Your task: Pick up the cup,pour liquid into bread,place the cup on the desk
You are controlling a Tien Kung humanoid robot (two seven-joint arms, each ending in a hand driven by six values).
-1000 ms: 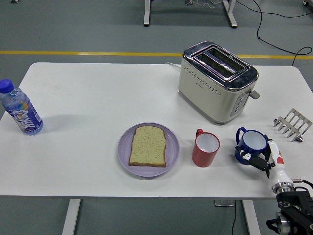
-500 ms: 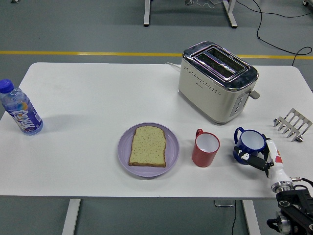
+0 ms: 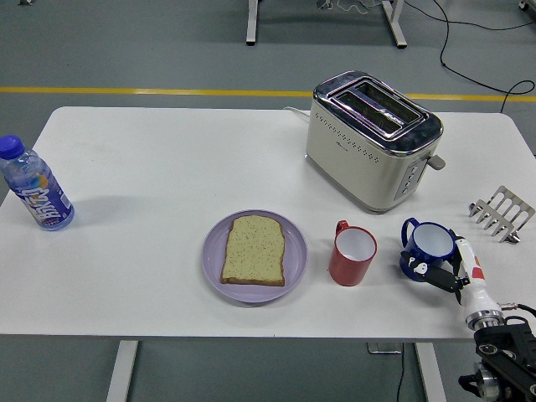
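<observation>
The right hand (image 3: 448,270) wraps its fingers around the blue ceramic cup (image 3: 428,247), seemingly starting to let go of it on the white tabletop (image 3: 167,167).

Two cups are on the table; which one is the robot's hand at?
The blue cup, right of the red cup. The right hand wraps its fingers around it, while the red one beside the purple plate stands untouched.

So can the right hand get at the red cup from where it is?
Probably yes, but not straight: the right hand is wrapped around the blue cup, which stands between it and the red cup. It would have to let go and reach around.
</observation>
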